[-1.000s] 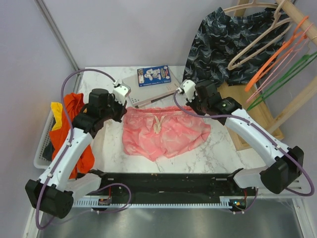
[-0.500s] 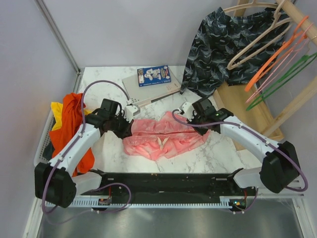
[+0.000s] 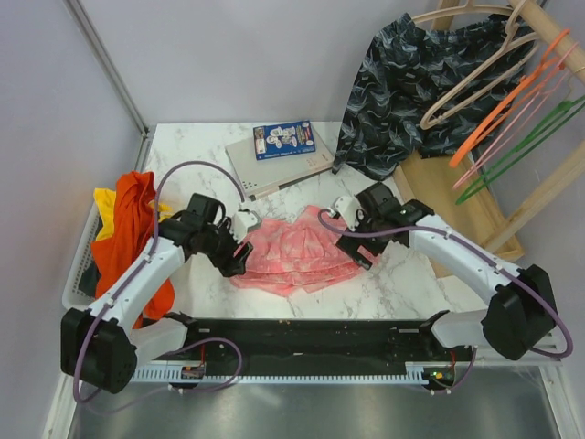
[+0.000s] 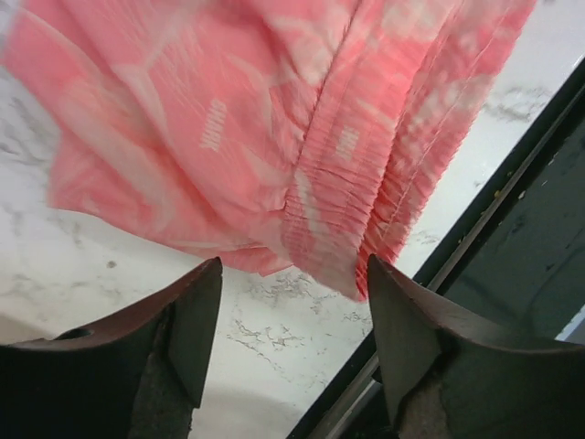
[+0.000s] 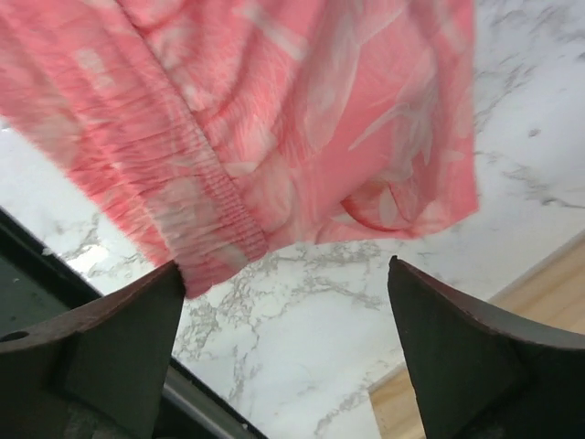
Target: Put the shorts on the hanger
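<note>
The salmon-pink shorts (image 3: 292,256) lie folded over in a bunch on the marble table, with the elastic waist toward the near edge. My left gripper (image 3: 239,256) is at their left end, low over the table and open; the left wrist view shows the shorts (image 4: 228,119) just beyond the left gripper (image 4: 294,274), with nothing between the fingers. At the right end, my right gripper (image 3: 358,251) is open too. The shorts (image 5: 302,119) lie ahead of the right gripper (image 5: 285,270), apart from it. The pale beige hanger (image 3: 471,84) hangs on the rack at the back right.
Dark navy shorts (image 3: 411,82), an orange hanger (image 3: 512,96) and a green hanger (image 3: 521,151) hang on the wooden rack (image 3: 457,210). A grey box (image 3: 279,169) with a blue booklet (image 3: 283,139) lies behind the shorts. An orange-red garment (image 3: 132,229) hangs over the left basket (image 3: 78,274).
Both grippers, shut on the shorts' far waist edge, drew it toward the near edge and folded the shorts over. Both have now opened and let go.
</note>
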Robot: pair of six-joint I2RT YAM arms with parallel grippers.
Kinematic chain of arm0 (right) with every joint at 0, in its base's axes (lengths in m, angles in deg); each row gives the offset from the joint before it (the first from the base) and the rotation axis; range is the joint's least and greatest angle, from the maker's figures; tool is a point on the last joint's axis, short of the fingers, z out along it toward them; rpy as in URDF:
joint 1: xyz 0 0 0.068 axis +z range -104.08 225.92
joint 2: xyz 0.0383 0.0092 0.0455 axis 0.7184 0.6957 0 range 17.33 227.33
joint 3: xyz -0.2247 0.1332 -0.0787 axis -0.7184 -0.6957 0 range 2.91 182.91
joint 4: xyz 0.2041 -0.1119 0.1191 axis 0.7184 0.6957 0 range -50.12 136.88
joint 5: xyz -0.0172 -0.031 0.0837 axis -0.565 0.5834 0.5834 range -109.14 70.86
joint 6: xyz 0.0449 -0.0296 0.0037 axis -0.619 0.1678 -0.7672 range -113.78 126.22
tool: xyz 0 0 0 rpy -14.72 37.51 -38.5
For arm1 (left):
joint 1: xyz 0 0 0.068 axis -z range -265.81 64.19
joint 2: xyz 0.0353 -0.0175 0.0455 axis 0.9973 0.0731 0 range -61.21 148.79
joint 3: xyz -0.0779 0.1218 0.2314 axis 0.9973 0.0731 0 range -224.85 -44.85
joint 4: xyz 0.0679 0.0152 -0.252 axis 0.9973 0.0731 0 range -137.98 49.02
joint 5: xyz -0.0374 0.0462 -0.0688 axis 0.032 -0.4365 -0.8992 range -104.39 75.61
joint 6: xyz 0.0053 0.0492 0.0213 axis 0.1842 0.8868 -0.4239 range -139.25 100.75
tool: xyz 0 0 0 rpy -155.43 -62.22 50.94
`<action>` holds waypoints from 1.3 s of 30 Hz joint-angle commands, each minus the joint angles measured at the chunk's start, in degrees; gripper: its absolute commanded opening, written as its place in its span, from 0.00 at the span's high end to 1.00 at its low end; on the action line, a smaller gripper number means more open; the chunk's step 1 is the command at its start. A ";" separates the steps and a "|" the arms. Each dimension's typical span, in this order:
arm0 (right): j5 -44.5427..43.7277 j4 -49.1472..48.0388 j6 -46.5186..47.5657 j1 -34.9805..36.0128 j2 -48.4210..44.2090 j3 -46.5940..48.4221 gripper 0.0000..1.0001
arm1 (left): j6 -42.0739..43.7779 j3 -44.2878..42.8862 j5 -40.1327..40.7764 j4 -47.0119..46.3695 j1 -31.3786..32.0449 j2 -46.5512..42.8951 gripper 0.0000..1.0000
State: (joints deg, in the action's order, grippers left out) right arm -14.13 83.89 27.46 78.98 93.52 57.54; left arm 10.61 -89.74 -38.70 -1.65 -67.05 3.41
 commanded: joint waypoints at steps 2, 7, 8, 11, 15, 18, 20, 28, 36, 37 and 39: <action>7.54 12.49 3.20 0.16 -3.94 22.68 0.02 | -2.26 -18.45 -4.85 3.50 0.13 -2.66 0.22; 11.06 18.47 2.68 0.16 -5.16 39.57 0.02 | -9.03 -39.37 -14.52 0.36 0.22 4.62 0.12; 12.11 18.57 2.32 0.16 -6.56 40.98 0.02 | -11.82 -42.01 -15.92 -1.66 0.31 7.86 0.12; 10.90 14.81 -0.92 0.16 -11.21 44.07 0.02 | -17.73 -50.28 -14.29 -13.22 2.76 12.79 0.12; 2.03 3.65 -8.47 -0.01 -16.06 44.06 0.02 | -23.00 -63.90 -8.56 -26.70 10.39 26.82 0.14; -1.93 -1.37 -14.10 -4.55 -16.07 48.54 0.02 | -25.47 -76.37 -6.54 -32.08 15.49 35.72 0.16; -3.95 -2.78 -17.71 -6.42 -15.19 52.92 0.02 | -29.24 -82.96 -6.10 -33.93 17.35 44.42 0.16; -5.55 -7.71 -23.78 -15.74 -13.69 58.57 0.02 | -34.18 -94.07 -1.87 -41.23 26.58 55.96 0.18; -5.10 -8.06 -23.08 -17.94 -11.06 63.23 0.02 | -30.75 -94.24 4.53 -43.95 30.89 59.74 0.18; -5.19 -8.06 -23.34 -18.12 -11.06 63.40 0.02 | -29.96 -94.42 6.54 -44.21 31.33 60.18 0.19; -5.10 -8.24 -23.43 -18.82 -10.97 63.93 0.02 | -29.96 -95.04 8.14 -45.27 31.95 61.67 0.20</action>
State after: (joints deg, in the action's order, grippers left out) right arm -19.00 77.55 5.34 61.19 82.48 119.15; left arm -21.01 -181.21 -36.61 -41.32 -35.96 62.55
